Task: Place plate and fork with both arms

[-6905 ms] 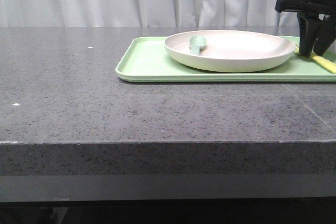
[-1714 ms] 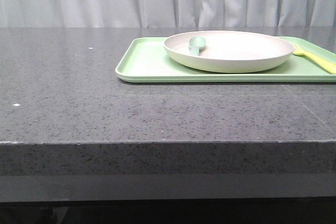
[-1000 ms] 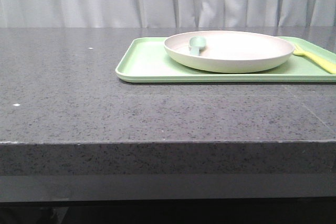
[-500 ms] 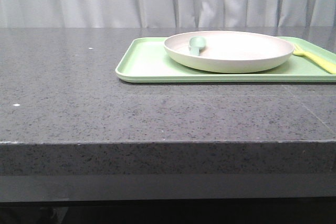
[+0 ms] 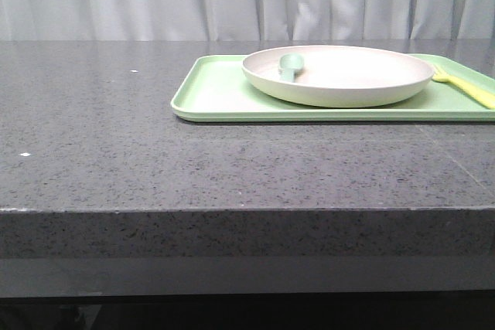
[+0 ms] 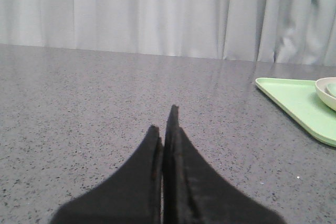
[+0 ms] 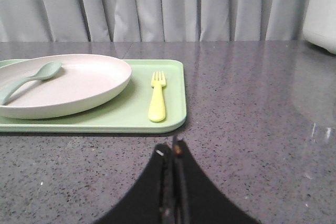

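The cream plate (image 5: 338, 75) sits on the light-green tray (image 5: 213, 94) at the table's right; it also shows in the right wrist view (image 7: 68, 83) and, at the edge, in the left wrist view (image 6: 328, 91). The yellow fork (image 5: 464, 86) lies on the tray right of the plate, tines pointing away from me (image 7: 157, 95). My left gripper (image 6: 164, 124) is shut and empty over bare table, well left of the tray. My right gripper (image 7: 172, 150) is shut and empty, well back from the tray's near edge. Neither gripper shows in the front view.
A teal spoon (image 5: 290, 66) rests inside the plate (image 7: 31, 77). The tray (image 7: 131, 121) also shows in the left wrist view (image 6: 294, 103). A white appliance (image 7: 321, 14) stands at the far right. Grey curtains hang behind the dark speckled table (image 5: 116, 137).
6.9 s ago my right gripper stood over the fork at the tray's right end; it has since left the front view, with the fork lying on the tray. Nothing has moved in the last 1.7 s.
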Available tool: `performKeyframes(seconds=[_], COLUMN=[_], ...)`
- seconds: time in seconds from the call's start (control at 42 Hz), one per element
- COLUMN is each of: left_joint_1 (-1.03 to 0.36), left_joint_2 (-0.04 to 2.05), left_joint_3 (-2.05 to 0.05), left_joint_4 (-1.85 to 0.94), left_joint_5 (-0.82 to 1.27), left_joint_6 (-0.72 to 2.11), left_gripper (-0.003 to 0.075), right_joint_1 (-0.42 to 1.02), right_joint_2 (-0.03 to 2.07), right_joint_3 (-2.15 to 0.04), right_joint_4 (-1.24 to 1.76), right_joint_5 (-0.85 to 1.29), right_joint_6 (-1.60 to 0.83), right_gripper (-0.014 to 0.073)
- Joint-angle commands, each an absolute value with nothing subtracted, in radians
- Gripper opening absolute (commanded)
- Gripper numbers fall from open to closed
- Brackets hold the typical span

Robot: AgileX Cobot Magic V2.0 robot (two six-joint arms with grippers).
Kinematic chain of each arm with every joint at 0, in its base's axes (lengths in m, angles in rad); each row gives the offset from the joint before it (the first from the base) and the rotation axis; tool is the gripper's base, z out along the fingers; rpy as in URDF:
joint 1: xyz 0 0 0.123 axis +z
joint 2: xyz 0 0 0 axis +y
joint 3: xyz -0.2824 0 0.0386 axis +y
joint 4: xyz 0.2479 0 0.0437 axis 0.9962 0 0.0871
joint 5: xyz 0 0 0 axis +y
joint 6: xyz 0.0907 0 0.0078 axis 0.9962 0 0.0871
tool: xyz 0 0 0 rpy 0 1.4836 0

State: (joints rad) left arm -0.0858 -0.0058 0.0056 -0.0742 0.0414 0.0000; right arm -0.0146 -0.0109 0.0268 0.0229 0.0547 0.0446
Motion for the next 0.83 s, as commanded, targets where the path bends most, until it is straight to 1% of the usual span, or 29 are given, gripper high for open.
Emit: performKeyframes(seconds=[0.0, 0.262, 0.81], left_joint_1=[-0.084, -0.084, -0.084], left_joint_2=[-0.026, -0.026, -0.026], left_joint_3=[0.008, 0.008, 0.008], left_joint_4=[-0.075, -0.075, -0.075], left_joint_5=[-0.042, -0.042, -0.042], left_joint_6=[-0.006, -0.006, -0.006], left_gripper=[-0.0018, -0.0018, -0.0018], right_joint_1=[-0.017, 0.006, 0.006], right_joint_2=[-0.030, -0.030, -0.030], right_joint_3=[0.023, 0.023, 0.023], right_joint_4=[0.013, 0.013, 0.013], right_joint_5=[-0.033, -0.033, -0.033], right_joint_6=[0.037, 0.037, 0.037], right_gripper=[-0.0062, -0.0062, -0.0062])
